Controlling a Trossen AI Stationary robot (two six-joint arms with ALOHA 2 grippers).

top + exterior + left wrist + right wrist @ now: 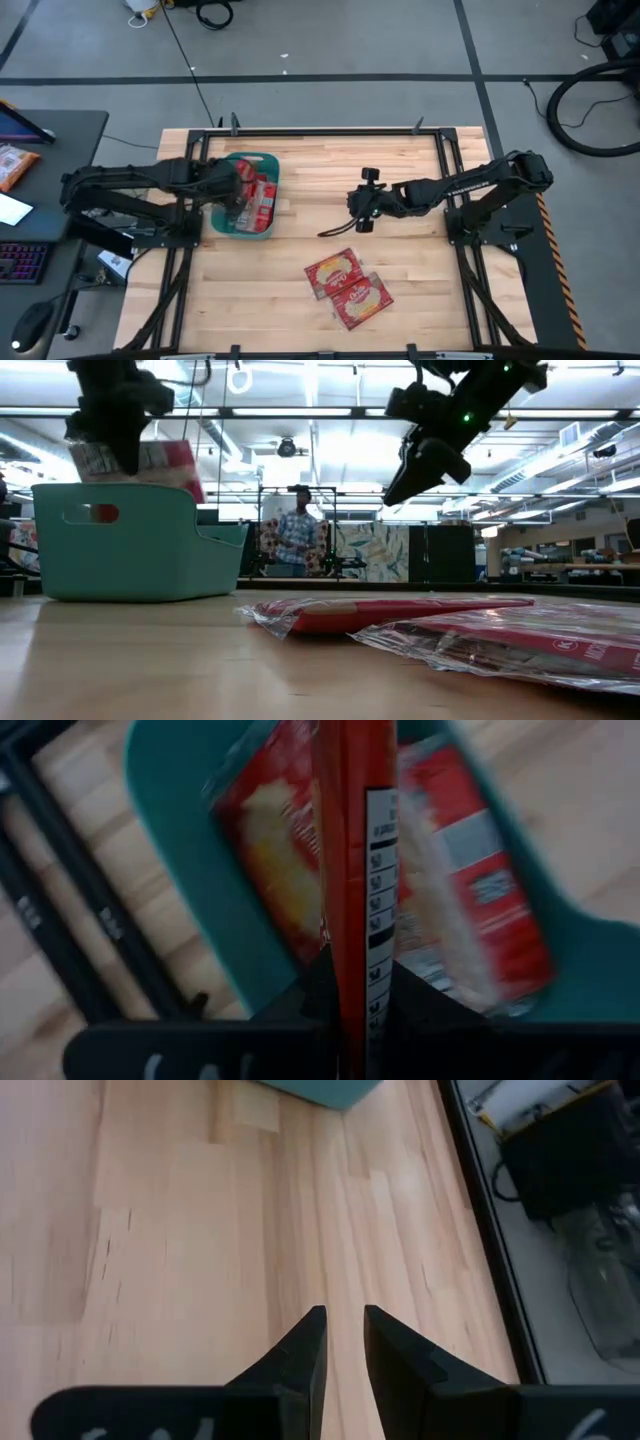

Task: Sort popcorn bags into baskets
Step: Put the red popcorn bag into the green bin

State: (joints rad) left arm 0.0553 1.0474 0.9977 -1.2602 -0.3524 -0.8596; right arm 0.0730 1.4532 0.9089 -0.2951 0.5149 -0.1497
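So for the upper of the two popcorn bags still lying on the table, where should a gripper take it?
The upper bag lies flat, overlapped at its lower right corner by the second bag. Probably best to come straight down and pinch its free upper left edge, clear of the overlap. The right gripper hangs empty nearby; the left gripper holds a packet over the basket.

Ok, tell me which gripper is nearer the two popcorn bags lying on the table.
Right. The right gripper hangs above bare wood just beyond the two popcorn bags, holding nothing. The left gripper is farther off, over the teal basket, gripping another bag.
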